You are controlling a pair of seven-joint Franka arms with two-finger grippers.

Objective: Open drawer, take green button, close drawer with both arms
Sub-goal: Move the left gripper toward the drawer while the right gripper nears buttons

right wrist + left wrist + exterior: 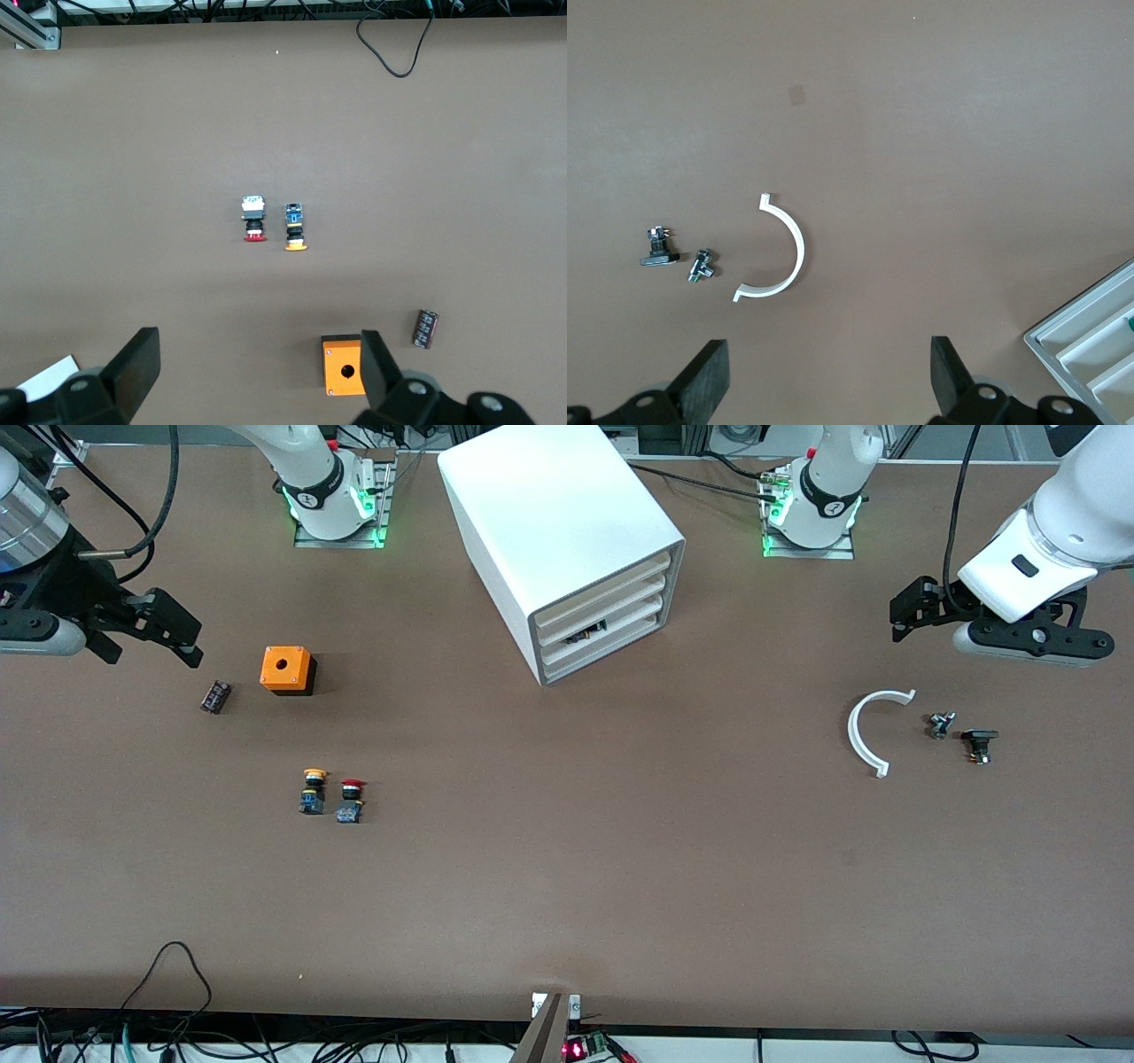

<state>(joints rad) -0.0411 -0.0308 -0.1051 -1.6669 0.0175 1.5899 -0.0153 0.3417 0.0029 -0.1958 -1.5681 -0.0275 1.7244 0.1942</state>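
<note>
White cabinet point(567, 540) mid-table; four drawers point(607, 615) shut; green button unseen.

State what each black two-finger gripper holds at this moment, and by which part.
Nothing is held. The left gripper hangs open over bare table near the white plastic arc; the right gripper hangs open above the orange box.

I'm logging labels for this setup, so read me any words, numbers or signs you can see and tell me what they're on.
No text can be read.
Round black marks on the arm bases: too small to read.
Dark cylinder near the orange box: any print is too blurred.
Cabinet, buttons: no markings visible.
</note>
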